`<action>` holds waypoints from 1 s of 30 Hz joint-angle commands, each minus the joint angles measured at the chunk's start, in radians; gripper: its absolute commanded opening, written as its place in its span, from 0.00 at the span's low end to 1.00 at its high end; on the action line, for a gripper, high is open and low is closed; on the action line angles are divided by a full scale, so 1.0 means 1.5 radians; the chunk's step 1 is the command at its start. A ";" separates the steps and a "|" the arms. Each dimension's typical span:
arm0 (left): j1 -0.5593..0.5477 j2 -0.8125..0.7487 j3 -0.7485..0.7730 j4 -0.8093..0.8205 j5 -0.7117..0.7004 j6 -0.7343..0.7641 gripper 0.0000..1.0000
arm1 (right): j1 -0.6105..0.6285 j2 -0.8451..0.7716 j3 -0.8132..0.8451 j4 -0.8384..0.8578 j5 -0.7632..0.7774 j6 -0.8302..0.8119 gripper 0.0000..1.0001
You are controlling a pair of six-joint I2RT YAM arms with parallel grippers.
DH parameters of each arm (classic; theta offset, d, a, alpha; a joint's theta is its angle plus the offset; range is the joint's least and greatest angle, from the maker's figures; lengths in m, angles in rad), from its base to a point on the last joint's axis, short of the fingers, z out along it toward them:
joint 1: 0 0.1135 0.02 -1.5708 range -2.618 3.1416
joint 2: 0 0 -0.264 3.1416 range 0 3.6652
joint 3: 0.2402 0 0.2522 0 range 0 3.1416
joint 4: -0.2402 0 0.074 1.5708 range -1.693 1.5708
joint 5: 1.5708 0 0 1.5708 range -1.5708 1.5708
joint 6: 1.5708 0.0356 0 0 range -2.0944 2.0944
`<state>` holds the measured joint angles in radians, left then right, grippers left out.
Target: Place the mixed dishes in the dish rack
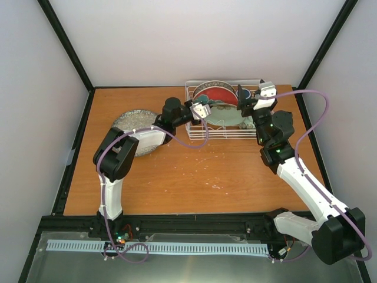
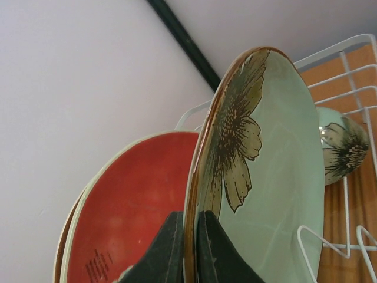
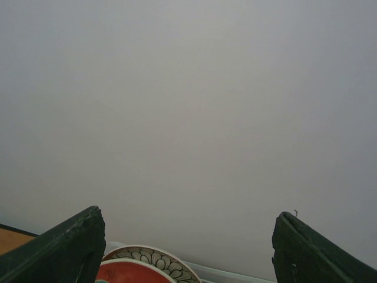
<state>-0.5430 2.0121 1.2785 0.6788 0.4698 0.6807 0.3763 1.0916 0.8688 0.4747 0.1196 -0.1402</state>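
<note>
- Pale green plate (image 2: 277, 177) stands on edge in the white wire dish rack (image 2: 344, 46) beside the red plate (image 2: 135, 200). The left gripper (image 2: 189, 221) is clamped on its rim, likely to seat it.
- Right gripper (image 3: 188, 212) hovers above, jaws apart, empty.
- Speckled grey plate (image 1: 131, 121) lies outside the rack.

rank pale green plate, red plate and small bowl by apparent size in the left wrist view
1. pale green plate, though nearest the camera
2. red plate, partly cut off
3. small bowl
</note>
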 commanded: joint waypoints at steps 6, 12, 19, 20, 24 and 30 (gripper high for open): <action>0.020 -0.019 0.028 0.051 -0.274 -0.003 0.01 | 0.003 0.007 0.018 0.009 -0.008 -0.008 0.77; 0.021 -0.031 0.028 0.009 -0.317 -0.004 0.01 | 0.003 0.005 0.020 0.000 -0.016 -0.005 0.77; 0.031 -0.026 0.055 -0.031 -0.348 -0.028 0.14 | 0.003 0.004 0.024 -0.012 -0.026 -0.002 0.77; 0.031 -0.026 0.053 -0.031 -0.352 -0.033 0.22 | 0.003 0.006 0.026 -0.014 -0.029 -0.001 0.77; 0.033 -0.024 0.053 -0.043 -0.357 -0.051 0.37 | 0.002 0.009 0.030 -0.023 -0.036 -0.001 0.77; 0.034 -0.029 0.047 -0.037 -0.355 -0.078 0.47 | 0.003 0.009 0.032 -0.028 -0.040 0.003 0.77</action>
<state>-0.4862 2.0087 1.3224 0.5949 -0.0425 0.6041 0.3763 1.1004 0.8898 0.4366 0.0685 -0.1413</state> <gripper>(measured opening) 0.445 0.770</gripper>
